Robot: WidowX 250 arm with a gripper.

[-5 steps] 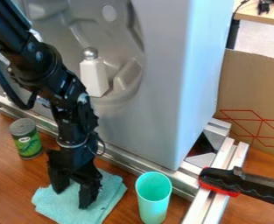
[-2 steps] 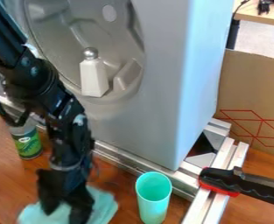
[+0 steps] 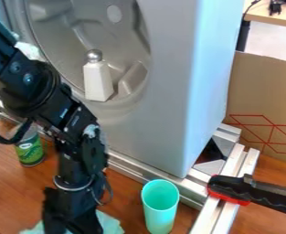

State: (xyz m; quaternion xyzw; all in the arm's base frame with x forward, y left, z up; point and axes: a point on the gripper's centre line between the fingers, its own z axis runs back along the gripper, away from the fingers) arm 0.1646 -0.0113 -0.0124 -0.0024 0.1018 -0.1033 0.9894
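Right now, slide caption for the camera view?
Black gripper at a teal cloth, turquoise cup and green-labelled can nearby, white silver-topped bottle in the grey housing behind.

— Item one, the arm?
— One arm [image 3: 3, 58], black, seen at the upper left of the frame, angled down and rightward to a bulky joint [image 3: 30, 87].
— Item two, the wrist?
— One wrist [image 3: 82, 153], black, lower left, held nearly upright, ringed by a thin pale band [image 3: 71, 186].
— Item three, the gripper?
— One gripper [image 3: 71, 225], black, pointed downward, placed at the bottom edge, left of centre.
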